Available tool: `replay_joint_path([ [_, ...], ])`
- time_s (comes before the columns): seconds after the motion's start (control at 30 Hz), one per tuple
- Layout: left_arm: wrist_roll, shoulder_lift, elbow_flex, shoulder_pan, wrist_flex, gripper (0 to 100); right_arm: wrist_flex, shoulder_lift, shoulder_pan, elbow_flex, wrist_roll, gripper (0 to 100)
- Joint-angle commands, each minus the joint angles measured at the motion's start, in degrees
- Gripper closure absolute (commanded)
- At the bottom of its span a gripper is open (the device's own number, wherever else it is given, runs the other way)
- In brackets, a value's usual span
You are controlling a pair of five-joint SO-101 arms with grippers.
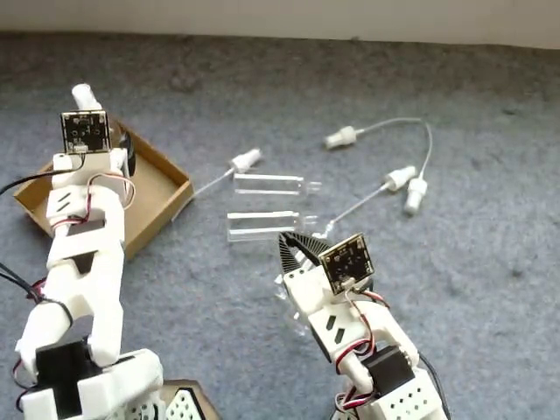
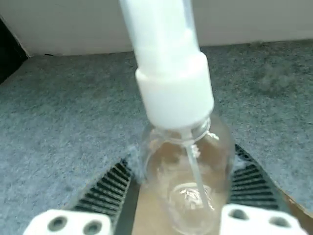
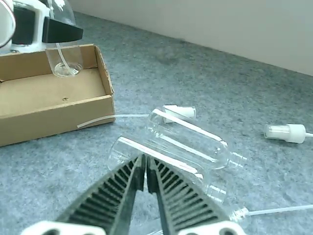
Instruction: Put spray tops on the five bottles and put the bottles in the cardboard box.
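1. At the left edge of the high view, an open brown cardboard box [image 1: 159, 217] sits on the grey, felt-covered desk [image 1: 490, 289]. The white left arm [image 1: 83, 262] stretches over it.
2. The left fingers [image 2: 105, 191], black and ribbed, clamp a clear, round-shouldered plastic bottle [image 2: 183, 181] from both sides. This held bottle is fitted with a white plastic spray top [image 2: 173, 93], and the top's dip tube runs down inside the bottle. It stands upright over the box's far end, with its base low above the cardboard floor. I cannot tell whether it touches the floor.
3. Just to the right of the box lies a loose white spray top [image 1: 246, 160]. Its thin tube trails back toward the box's right side.
4. Next come two clear, uncapped bottles lying on their sides, parallel, with their necks pointing right. They are the farther bottle [image 1: 267, 184] and the nearer bottle [image 1: 262, 225].
5. The right fingers [image 3: 112, 196] are pressed together with nothing between them. Their tips are over the nearer bottle, and I cannot tell whether they touch it. The white right arm [image 1: 350, 324] rises from the desk's near edge.
6. Three more white spray tops lie further right.
   - The far spray top [image 1: 343, 137] has a long tube arcing away to the right.
   - The middle spray top [image 1: 400, 178] has a tube running back toward the nearer bottle's neck.
   - The rightmost spray top [image 1: 416, 194] lies just beside the middle one.
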Motion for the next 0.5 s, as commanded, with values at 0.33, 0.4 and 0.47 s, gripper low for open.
replay_joint_path([
  [0.33,-0.35,17.01,-6.37,-1.63,-21.98,88,0.31,-0.4,1.1,6.73,0.88,99.5],
  [0.4,-0.35,19.12,-7.43,-1.63,-23.65,88,1.27,-0.48,1.1,6.73,0.88,99.5],
  [0.47,-0.26,21.05,-10.15,-1.71,-23.3,88,1.71,-0.66,1.1,6.73,0.97,99.5],
])
